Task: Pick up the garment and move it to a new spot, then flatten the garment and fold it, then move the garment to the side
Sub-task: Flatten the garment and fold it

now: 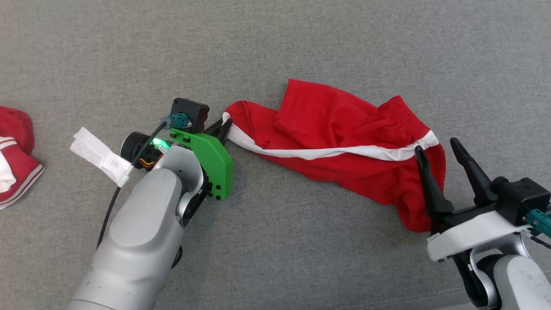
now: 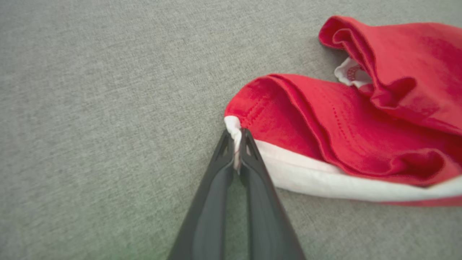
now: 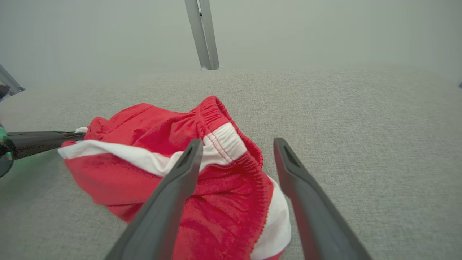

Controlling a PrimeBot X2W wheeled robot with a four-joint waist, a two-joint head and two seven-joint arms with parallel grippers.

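- You have one grey fabric surface (image 1: 301, 43) carrying everything
- Two red-and-white pieces: your garment (image 1: 335, 125) lies crumpled mid-surface, well short of the far edge; the other garment (image 1: 15, 163) sits well apart on its left
- Two grippers: left gripper (image 1: 224, 128) pinches the garment's white-striped end; right gripper (image 1: 436, 145) stands spread at its waistband end

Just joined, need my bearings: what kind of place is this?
Probably a test bench for cloth folding: a wide grey fabric surface, red shorts on it, another red garment at its left, a metal post behind.
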